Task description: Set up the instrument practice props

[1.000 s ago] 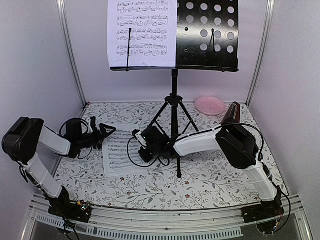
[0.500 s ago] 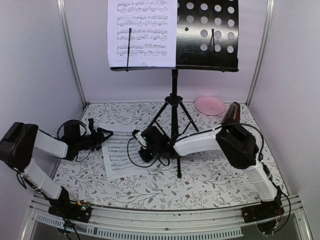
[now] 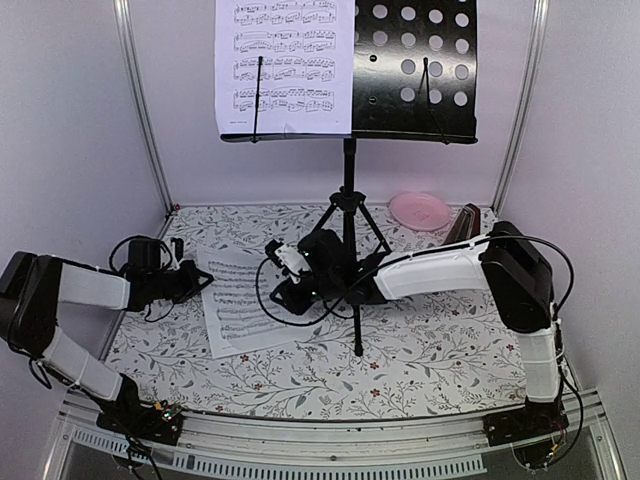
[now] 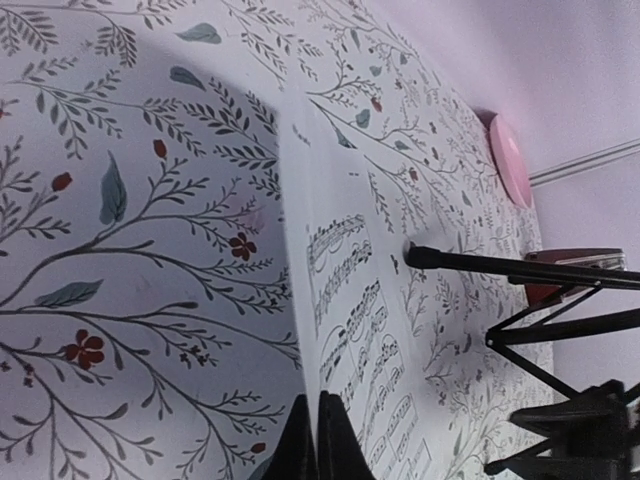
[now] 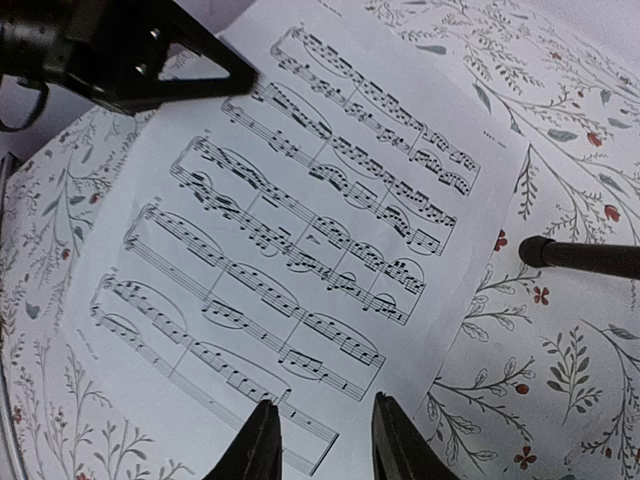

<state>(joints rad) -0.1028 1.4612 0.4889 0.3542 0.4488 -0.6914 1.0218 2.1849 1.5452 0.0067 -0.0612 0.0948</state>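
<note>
A black perforated music stand desk (image 3: 415,70) on tripod legs (image 3: 349,260) holds one white sheet-music page (image 3: 285,65). A second page (image 3: 245,305) lies on the table with its left edge lifted. My left gripper (image 3: 207,279) is shut on that edge; in the left wrist view the gripper (image 4: 318,440) pinches the paper (image 4: 350,300) between its tips. My right gripper (image 3: 280,288) hovers over the page's right side, and in the right wrist view it stands open (image 5: 322,440) just above the page (image 5: 290,230) with nothing between its fingers. A dark red-brown metronome (image 3: 462,225) stands at the back right.
A pink round plate (image 3: 420,210) lies at the back right beside the metronome. One tripod foot (image 5: 580,257) rests on the floral tablecloth just right of the page. White walls with metal posts close in the sides and back.
My left gripper moved in and shut on the page's left edge. My right gripper opened off the page, and its arm shifted up and back.
</note>
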